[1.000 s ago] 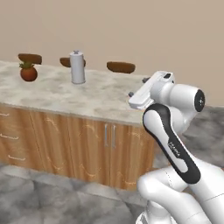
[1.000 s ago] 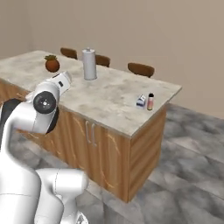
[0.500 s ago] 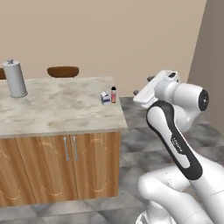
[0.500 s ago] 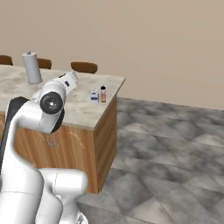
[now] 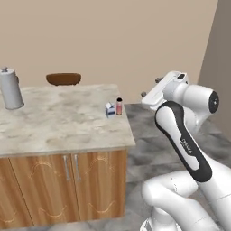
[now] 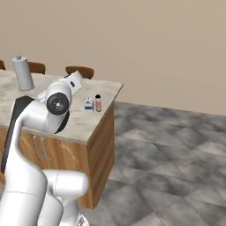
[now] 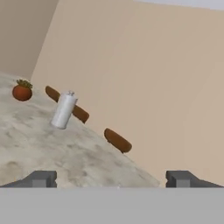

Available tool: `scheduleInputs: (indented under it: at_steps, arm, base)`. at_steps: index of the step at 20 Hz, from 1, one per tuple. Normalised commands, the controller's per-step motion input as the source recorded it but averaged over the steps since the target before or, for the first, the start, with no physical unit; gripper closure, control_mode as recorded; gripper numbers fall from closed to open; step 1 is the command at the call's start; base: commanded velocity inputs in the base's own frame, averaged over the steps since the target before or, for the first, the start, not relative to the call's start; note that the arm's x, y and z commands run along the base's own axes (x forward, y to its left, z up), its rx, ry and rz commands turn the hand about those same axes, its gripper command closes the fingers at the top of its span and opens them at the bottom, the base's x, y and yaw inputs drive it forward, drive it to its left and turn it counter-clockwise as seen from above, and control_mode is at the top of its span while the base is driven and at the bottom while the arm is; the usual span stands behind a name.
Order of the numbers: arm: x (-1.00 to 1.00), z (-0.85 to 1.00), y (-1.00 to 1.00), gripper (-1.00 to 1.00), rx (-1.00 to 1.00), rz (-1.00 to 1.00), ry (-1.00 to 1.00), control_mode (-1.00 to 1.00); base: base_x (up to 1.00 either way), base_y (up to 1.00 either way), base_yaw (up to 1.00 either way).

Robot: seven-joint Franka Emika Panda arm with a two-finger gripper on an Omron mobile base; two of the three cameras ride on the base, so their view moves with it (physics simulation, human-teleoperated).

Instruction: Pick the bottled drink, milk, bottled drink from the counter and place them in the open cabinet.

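Note:
One bottled drink (image 5: 119, 106) (image 6: 98, 103), slim with a black cap and a pinkish label, stands upright near the right end of the beige counter (image 5: 58, 131) (image 6: 79, 126). The milk (image 5: 109, 109) (image 6: 88, 104), a small white and blue carton, stands right beside it on its left. My gripper (image 5: 151, 88) (image 7: 112, 179) hangs above and to the right of both, apart from them, open with nothing between its fingertips (image 7: 183, 178). The hand view looks along the counter (image 7: 52, 148) toward its far end. The open cabinet is out of view.
A tall grey metal canister (image 5: 11, 90) (image 6: 23, 73) (image 7: 64, 110) stands farther left on the counter, with a potted plant (image 7: 22, 92) beyond it. Brown chair backs (image 5: 63, 79) (image 6: 80, 70) (image 7: 117, 140) line the far side. Grey tiled floor (image 6: 176, 150) spreads to the right.
The whole picture has shifted: the camera has moved right along the counter, and its right end with the milk and bottle is now nearer. The gripper has stayed open.

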Motion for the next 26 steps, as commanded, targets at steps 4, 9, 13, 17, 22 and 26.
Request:
scheduleInputs:
  at_steps: [4, 9, 13, 17, 22, 26]
  arm:
    - [0.00, 0.00, 0.00, -1.00, 0.00, 0.00, 0.00, 1.00]
    - [0.00, 0.00, 0.00, -1.00, 0.00, 0.00, 0.00, 1.00]
    - [0.00, 0.00, 0.00, -1.00, 0.00, 0.00, 0.00, 1.00]
    - [0.00, 0.00, 0.00, -1.00, 0.00, 0.00, 0.00, 1.00]
    - [0.00, 0.00, 0.00, -1.00, 0.00, 0.00, 0.00, 1.00]
    - [0.00, 0.00, 0.00, -1.00, 0.00, 0.00, 0.00, 1.00]
  base:
    - [0.81, -0.19, -0.11]
    - [0.69, -0.27, -0.19]
    - [0.46, -0.38, -0.23]
    - [0.01, -0.62, -0.13]
    - [-0.02, -0.89, 0.02]
    - [0.00, -0.71, 0.20]
